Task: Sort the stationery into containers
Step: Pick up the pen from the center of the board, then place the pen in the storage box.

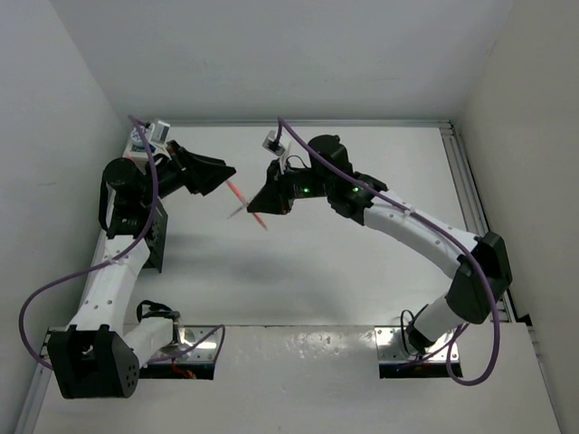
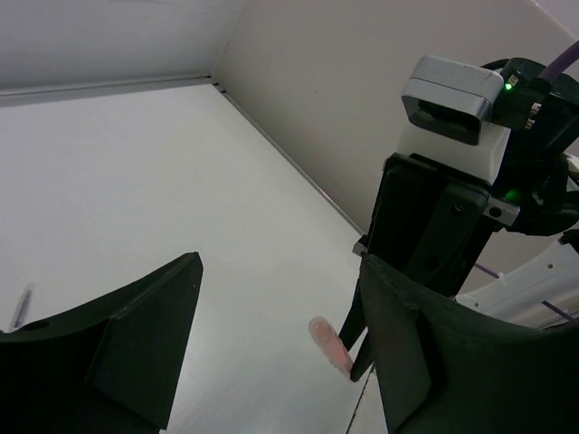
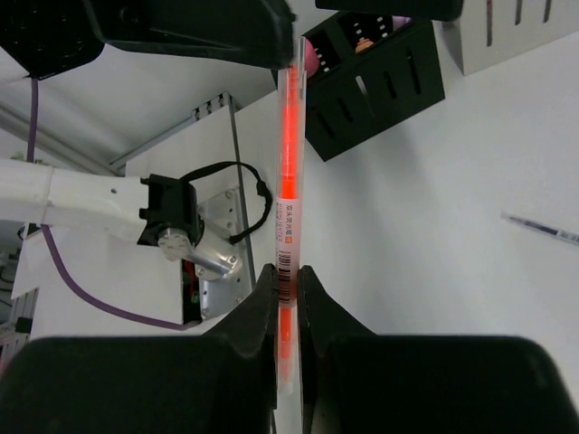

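Right tool is pinched tight on an orange pen, gripping it down by the barcode end and holding it up off the worktop. The pen's other end pokes in between the fingers of the left tool, which are spread wide and gripping nothing. Black box sits just past that far end with a few things standing in it. White box is right beside the black box. A blue-purple pen lies flat on the worktop, well apart from the black box.
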`<state>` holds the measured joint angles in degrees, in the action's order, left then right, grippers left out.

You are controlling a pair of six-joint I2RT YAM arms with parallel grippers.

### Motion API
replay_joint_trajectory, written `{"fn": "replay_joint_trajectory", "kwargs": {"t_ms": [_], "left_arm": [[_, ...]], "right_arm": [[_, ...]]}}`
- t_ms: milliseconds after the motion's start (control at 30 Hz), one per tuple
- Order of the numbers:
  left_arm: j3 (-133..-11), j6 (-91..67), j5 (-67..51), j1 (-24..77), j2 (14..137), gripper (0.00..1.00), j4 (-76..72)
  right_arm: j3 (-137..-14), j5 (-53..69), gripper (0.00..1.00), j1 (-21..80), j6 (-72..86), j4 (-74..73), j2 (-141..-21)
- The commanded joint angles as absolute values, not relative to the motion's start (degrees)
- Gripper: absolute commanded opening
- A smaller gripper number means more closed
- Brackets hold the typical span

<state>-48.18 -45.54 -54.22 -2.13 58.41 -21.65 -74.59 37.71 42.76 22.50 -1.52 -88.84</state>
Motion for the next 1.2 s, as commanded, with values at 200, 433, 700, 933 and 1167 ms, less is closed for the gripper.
{"fn": "replay_joint_trajectory", "kwargs": {"t_ms": [200, 433, 700, 933, 1167], "left_arm": [[-48.7, -45.3, -55.5, -0.6, 58.7, 0.5, -23.6], [-48.3, -43.0, -56.1, 1.1, 58.4, 0.31, -21.6], [-55.4, -36.5, -55.6, -4.8, 62.8, 0.0, -13.7], [-84.7, -9.9, -39.0, -18.9, 77.6, 0.0, 8.6], [-89.3, -1.3, -24.5, -23.7, 87.3, 0.0, 3.4]], "right_arm": [[-81.3, 37.9, 0.0, 45.0, 22.8, 1.4, -93.0], [-82.7, 37.5, 0.0, 45.0, 22.9, 1.8, -94.5], [-82.9, 35.9, 0.55, 44.2, 20.7, -3.6, -94.4], [-73.4, 36.7, 0.75, 37.3, 19.5, -6.8, -89.9], [-64.0, 35.5, 0.74, 35.1, 12.5, -11.0, -86.8]]}}
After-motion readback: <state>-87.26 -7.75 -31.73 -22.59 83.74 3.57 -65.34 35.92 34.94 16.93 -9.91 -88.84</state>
